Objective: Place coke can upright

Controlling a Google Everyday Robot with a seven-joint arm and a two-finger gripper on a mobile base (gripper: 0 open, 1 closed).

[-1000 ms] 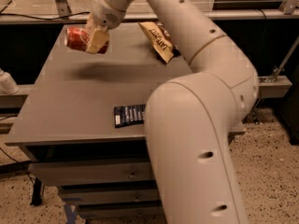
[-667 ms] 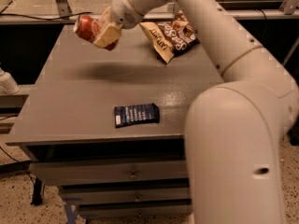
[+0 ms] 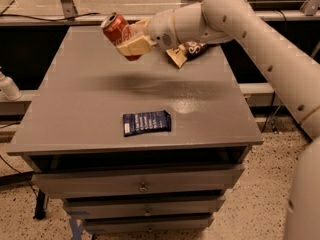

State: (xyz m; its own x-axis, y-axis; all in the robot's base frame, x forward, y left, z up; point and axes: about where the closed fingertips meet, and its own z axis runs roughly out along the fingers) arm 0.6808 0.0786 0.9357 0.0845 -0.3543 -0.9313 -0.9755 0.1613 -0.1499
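The red coke can (image 3: 118,31) with its silver top is held in the air above the far left-middle of the grey table (image 3: 90,104), tilted with its top toward the upper left. My gripper (image 3: 131,40) is shut on the can, its cream fingers (image 3: 136,45) wrapped around the can's body. The white arm reaches in from the right, over the table's back edge.
A flat dark blue packet (image 3: 146,122) lies near the table's front middle. A brown-and-cream crisp bag (image 3: 184,52) lies at the back right, partly behind the arm. Drawers sit under the tabletop. A white object (image 3: 7,87) stands to the left of the table.
The gripper with the can has moved right above the table. The can has turned from lying nearly sideways toward a more upright tilt. The arm has swung out to the right.
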